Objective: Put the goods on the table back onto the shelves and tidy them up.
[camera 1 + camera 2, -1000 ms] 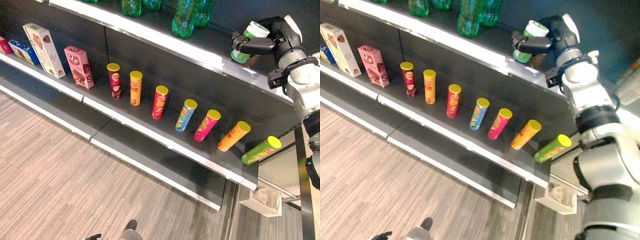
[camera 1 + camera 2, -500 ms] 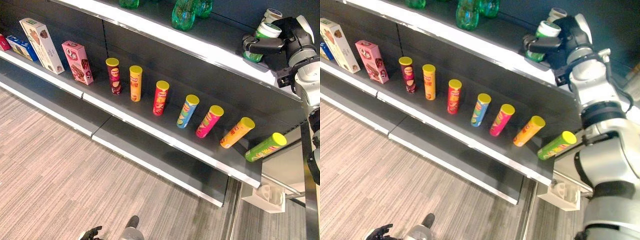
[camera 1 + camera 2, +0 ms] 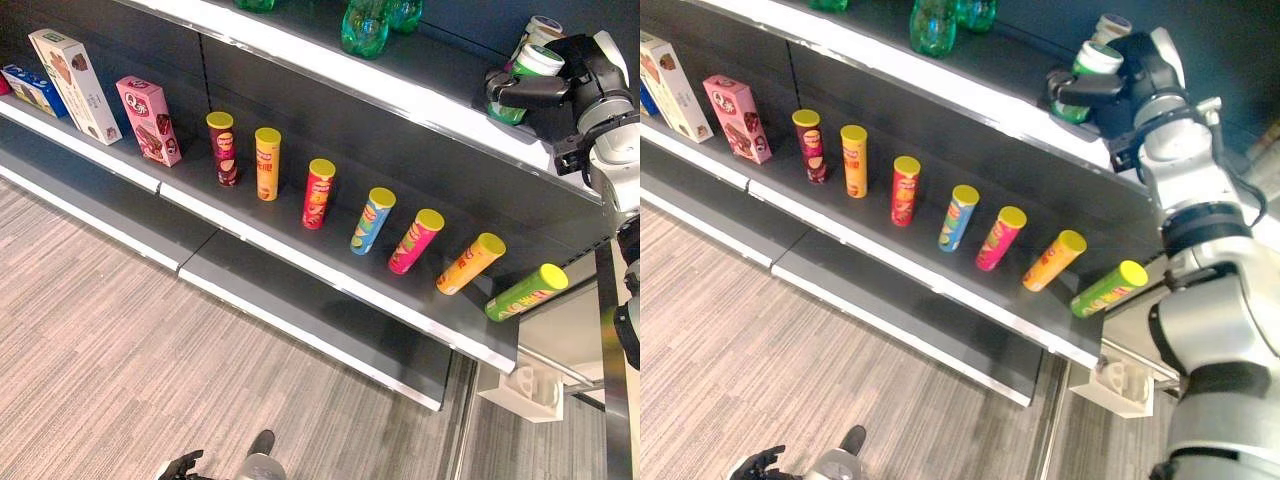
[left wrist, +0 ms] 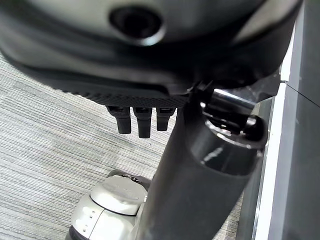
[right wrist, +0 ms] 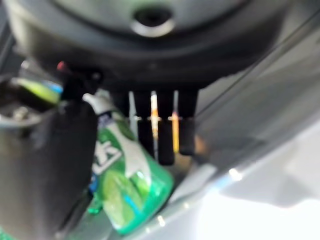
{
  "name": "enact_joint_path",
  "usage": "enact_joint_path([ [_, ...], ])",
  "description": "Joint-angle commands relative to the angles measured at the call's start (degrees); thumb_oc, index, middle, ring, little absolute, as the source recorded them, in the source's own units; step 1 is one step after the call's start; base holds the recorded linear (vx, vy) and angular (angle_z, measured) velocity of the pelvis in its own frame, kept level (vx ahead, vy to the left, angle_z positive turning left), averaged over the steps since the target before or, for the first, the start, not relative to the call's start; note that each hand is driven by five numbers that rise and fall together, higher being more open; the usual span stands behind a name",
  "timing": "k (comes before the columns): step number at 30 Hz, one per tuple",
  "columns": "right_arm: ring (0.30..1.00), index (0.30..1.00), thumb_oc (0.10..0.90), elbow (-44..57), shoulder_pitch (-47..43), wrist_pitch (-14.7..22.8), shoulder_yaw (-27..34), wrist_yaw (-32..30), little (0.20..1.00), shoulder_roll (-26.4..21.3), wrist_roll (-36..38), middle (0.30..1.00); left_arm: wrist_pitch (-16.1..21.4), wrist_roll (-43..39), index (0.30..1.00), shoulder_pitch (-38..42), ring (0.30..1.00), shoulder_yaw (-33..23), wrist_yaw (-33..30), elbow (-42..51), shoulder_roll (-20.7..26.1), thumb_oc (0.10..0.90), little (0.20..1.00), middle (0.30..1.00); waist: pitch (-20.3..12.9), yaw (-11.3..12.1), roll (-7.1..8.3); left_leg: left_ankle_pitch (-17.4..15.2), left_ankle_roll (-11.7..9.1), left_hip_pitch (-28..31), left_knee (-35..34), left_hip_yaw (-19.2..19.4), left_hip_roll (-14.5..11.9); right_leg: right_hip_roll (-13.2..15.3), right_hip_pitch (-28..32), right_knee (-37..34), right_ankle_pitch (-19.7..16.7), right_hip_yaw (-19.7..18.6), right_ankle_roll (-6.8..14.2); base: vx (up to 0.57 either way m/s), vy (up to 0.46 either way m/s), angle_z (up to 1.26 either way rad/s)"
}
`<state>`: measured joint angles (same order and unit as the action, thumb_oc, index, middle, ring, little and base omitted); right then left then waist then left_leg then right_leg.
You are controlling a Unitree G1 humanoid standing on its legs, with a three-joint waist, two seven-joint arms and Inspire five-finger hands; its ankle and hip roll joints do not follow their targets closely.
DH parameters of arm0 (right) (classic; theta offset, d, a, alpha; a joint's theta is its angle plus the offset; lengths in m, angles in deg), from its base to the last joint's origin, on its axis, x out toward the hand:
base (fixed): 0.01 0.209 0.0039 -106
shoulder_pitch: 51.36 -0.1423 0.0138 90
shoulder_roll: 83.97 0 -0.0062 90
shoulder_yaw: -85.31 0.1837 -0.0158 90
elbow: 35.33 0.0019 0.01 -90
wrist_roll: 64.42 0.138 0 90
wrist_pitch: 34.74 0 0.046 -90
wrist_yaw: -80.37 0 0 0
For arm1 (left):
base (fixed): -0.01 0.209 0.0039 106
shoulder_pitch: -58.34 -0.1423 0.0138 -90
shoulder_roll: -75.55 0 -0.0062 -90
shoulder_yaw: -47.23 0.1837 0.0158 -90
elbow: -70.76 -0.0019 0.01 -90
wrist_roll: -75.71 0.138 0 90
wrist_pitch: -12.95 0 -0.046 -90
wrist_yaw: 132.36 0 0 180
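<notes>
The right hand (image 3: 560, 80) grips a green white-capped container (image 3: 522, 82) with curled fingers above the upper shelf (image 3: 400, 95). The left hand (image 4: 150, 90) hangs over the floor, fingers relaxed.

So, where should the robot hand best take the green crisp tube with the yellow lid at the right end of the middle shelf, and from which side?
Probably round the middle of the green crisp tube with the yellow lid, coming from the open front of the dark middle shelf. It is a slim cylinder; the orange crisp tube stands apart on its left.
</notes>
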<state>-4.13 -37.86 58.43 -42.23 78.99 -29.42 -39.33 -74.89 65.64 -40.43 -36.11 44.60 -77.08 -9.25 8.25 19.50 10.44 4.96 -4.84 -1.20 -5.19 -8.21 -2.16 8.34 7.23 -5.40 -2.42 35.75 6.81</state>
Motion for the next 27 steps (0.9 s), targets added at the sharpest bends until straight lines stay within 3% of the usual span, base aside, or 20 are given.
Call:
enact_joint_path([
  [1, 0.900, 0.900, 0.800, -0.05, -8.33, 1.97, -2.46, -1.66, 0.900, -3.71, 0.60, 0.900, 1.89, -0.66, 0.900, -1.14, 0.900, 1.92, 0.05, 0.66, 3.79, 0.800, 0.900, 0.900, -3.31, 0.05, 0.38, -4.53, -2.41, -0.38, 1.32, 3.81, -1.87, 2.53, 1.31, 2.55, 3.01, -3.06, 2.78, 0.00, 0.000, 0.00],
  [12, 0.900, 0.900, 0.800, 2.89, -8.84, 2.19, -3.90, 0.43, 0.900, -5.50, 1.90, 0.900, 1.77, -0.20, 0.900, -0.86, 0.900, 2.73, 1.28, 0.97, 4.04, 0.800, 0.900, 0.900, -3.76, -0.87, 0.74, -4.82, -2.49, 0.36, 1.14, 4.08, -1.99, 2.36, 1.69, 2.26, 2.73, -3.35, 2.84, 0.00, 0.000, 0.00],
  [19, 0.900, 0.900, 0.800, 8.03, -10.06, 3.51, -4.14, 2.24, 0.900, -9.10, 8.97, 0.900, 1.52, -0.77, 0.900, -1.29, 0.900, 4.27, 4.07, 1.58, 3.58, 0.800, 0.900, 0.900, -4.36, -2.15, 0.60, -5.04, -2.58, 0.98, 0.88, 4.74, -2.19, 2.36, 1.82, 2.06, 2.54, -3.76, 3.04, 0.00, 0.001, -0.04],
  [23, 0.900, 0.900, 0.800, 15.88, -13.68, 6.93, -4.89, 2.10, 0.900, -14.49, 14.95, 0.900, 1.65, 0.12, 0.900, -1.88, 0.900, 3.82, 4.37, 0.19, 3.35, 0.800, 0.900, 0.900, -5.21, -3.92, 0.65, -5.45, -2.66, 1.52, 0.75, 5.64, -2.42, 2.40, 1.79, 1.48, 1.98, -4.48, 3.38, 0.00, -0.001, -0.09],
  [27, 0.900, 0.900, 0.800, 24.97, -13.28, 11.03, -1.57, -0.03, 0.900, -19.16, 18.05, 0.900, 1.70, 1.03, 0.900, -1.91, 0.900, 2.67, 3.86, -0.73, 2.92, 0.800, 0.900, 0.900, -5.70, -5.69, 0.29, -4.64, -2.12, 1.38, 0.81, 6.58, -2.11, 3.12, 0.95, 1.43, 0.56, -4.33, 3.37, -0.04, 0.028, -0.15],
])
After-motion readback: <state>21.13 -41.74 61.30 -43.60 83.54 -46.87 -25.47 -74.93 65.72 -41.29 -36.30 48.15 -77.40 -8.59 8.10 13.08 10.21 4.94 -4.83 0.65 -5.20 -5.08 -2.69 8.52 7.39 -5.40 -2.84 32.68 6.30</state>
